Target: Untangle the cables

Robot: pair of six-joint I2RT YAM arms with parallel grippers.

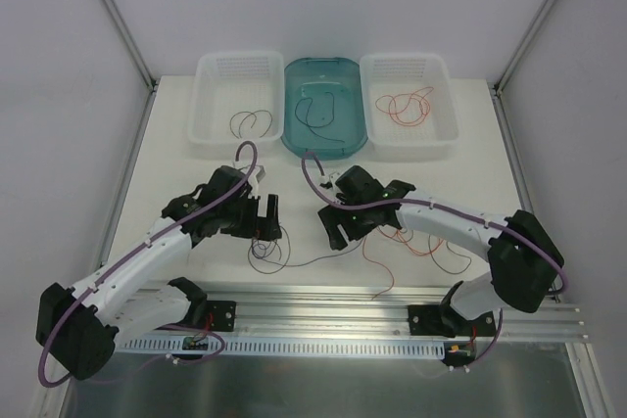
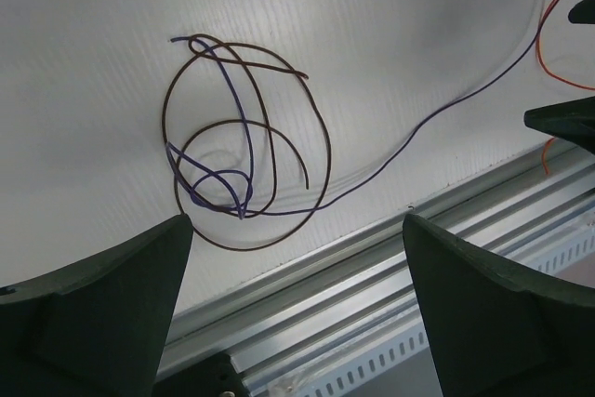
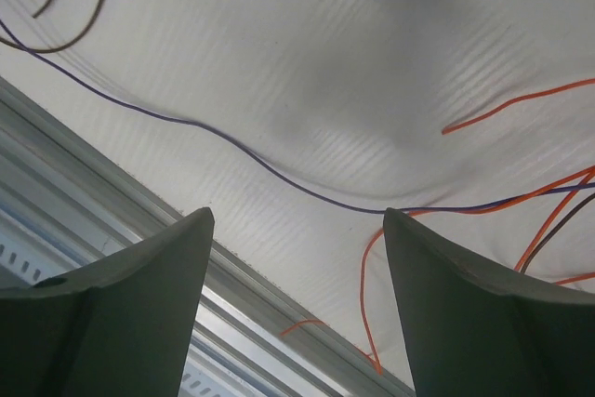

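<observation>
From above, the left gripper (image 1: 260, 217) and the right gripper (image 1: 338, 227) hung low over the white table (image 1: 176, 154), close together near its front edge. The loose cables (image 1: 266, 252) lay on the table just in front of them, reaching right under the right arm.

Only this view took in the three bins along the back. The left white basket (image 1: 211, 70) held a few brown wires (image 1: 253, 124), the teal tub (image 1: 294, 134) a dark wire (image 1: 318, 116), and the right white basket (image 1: 446, 75) red-orange wires (image 1: 407, 107).

The overhead view showed the loose pile only as thin squiggles (its colours were hard to separate there), and the wrist cameras filled that in. In the left wrist view the gripper's fingers (image 2: 102, 313) stood wide apart with nothing between them. Just beyond the tips a brown coil (image 2: 327, 151) lay flat on the table. A blue-purple wire (image 2: 437, 113) threaded through its loops, then ran off right toward an orange wire (image 2: 544, 44) at the frame's edge. The aluminium rail (image 2: 372, 323) crossed below.

In the right wrist view those fingers (image 3: 483, 313) were also apart and empty. The same blue-purple wire (image 3: 232, 141) swept across the table beyond the tips and crossed several orange strands (image 3: 511, 104) at the right. Only a brown arc (image 3: 93, 25) of the coil showed, in the upper left corner.
</observation>
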